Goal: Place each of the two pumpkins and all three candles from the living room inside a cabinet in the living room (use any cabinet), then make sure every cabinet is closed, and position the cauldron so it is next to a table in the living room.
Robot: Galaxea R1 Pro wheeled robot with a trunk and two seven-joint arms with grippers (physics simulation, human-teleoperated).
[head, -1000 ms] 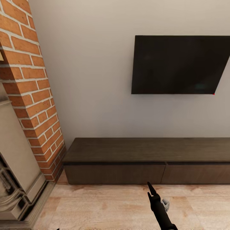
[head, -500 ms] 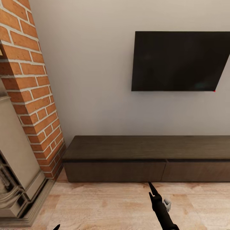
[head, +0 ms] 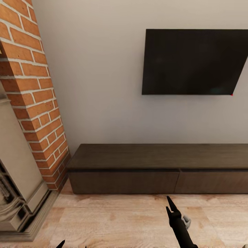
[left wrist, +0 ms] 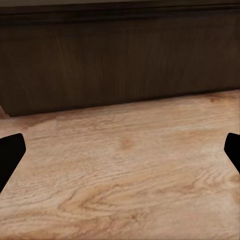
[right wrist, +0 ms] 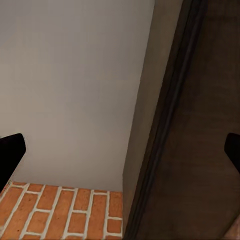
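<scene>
Living room, simulator render: nearest me, my right gripper (head: 172, 210) rises from the bottom of the head view, its dark fingers pointed toward the cabinet (head: 155, 172); in the right wrist view the fingertips sit at opposite edges of the picture with nothing between them, so I read the jaws as spread wide and empty; my left gripper (left wrist: 120, 150) is likewise splayed over bare wood floor (head: 113, 220), holding nothing, its tips just peeking in at the bottom of the head view.

Just beyond the floorboards runs the cabinet, long, low and dark brown, its two visible flat drawer fronts shut flush; its top is bare; to its left stands the brick fireplace (head: 31, 89), its brickwork meeting the cabinet's end; above hangs a black wall-mounted screen (head: 193, 62) on the pale wall (head: 100, 86).

My judgement: I am approaching the cabinet to open a drawer, with nothing yet stowed by either hand; the fronts carry no handles, so my fingertips could slip off the edge or jab the panel instead of catching it, and my right arm, held low and forward, could knock the cabinet's face if the base rolls on too far.

No brand, label or writing is legible anywhere; the screen shows a small red dot at its lower right corner.
</scene>
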